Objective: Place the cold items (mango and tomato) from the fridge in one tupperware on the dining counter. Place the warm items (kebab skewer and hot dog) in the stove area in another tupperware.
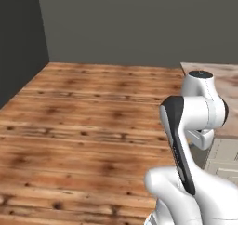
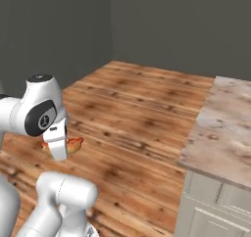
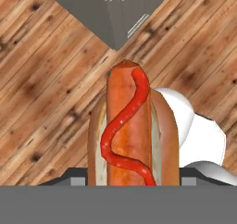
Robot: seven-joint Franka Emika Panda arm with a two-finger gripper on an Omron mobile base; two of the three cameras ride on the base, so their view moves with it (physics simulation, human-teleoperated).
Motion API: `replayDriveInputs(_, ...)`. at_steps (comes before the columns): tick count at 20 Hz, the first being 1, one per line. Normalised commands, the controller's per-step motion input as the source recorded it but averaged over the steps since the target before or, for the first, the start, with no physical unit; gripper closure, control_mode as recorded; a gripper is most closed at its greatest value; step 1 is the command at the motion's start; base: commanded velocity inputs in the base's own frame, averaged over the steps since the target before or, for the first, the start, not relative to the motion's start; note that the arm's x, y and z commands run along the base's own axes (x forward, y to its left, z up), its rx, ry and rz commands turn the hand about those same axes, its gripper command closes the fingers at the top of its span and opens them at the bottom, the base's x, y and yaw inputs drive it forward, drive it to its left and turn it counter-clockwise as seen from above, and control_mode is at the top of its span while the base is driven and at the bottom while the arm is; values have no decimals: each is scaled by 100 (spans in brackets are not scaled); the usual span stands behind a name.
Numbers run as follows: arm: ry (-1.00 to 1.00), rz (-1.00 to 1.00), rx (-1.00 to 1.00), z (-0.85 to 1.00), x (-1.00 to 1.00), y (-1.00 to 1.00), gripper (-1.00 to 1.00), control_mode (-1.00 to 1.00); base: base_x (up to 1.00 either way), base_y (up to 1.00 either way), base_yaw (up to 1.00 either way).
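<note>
The claw [image 2: 58, 150] is clamped on the hot dog [image 3: 132, 130], which fills the middle of the hand view, bun and sausage running lengthwise away from the camera with a red sauce line along the top. In the right base view the hot dog [image 2: 68, 144] shows as an orange patch just behind the hand, held in the air over the wooden floor [image 1: 83, 126].

The main risk is a drop. The bun looks soft and rounded, and only its middle sits between the fingers, so a quick swing of the arm could probably lever it loose, and it would land on the floor, far from any tray. A tight squeeze could also pinch the sausage out of the bun.

A grey box-like edge [image 3: 111, 10] sits at the top of the hand view; what it belongs to cannot be told, but a forward move could bring the hot dog's far end against it.

Outward, the floor is wide and bare to the left and ahead, up to the dark walls. The marbled tabletop [image 2: 225, 128] stands to the right, well apart from the claw, its near edge and the cream cabinet [image 2: 215, 206] below it being the nearest things to clear when the arm swings that way.
</note>
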Motion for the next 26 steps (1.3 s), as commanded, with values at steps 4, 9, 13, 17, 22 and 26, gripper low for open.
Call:
replayDriveInputs(4,0,0,0,0,0,0,100,100,100,71,-41)
replayDriveInputs(9,0,0,0,0,0,0,100,100,100,81,-43)
replayDriveInputs(13,0,0,0,0,0,0,100,100,100,68,-38)
replayDriveInputs(17,0,0,0,0,0,0,100,100,100,63,-34)
replayDriveInputs(22,0,0,0,0,0,0,100,100,100,64,-35)
replayDriveInputs(26,0,0,0,0,0,0,100,100,100,63,-36)
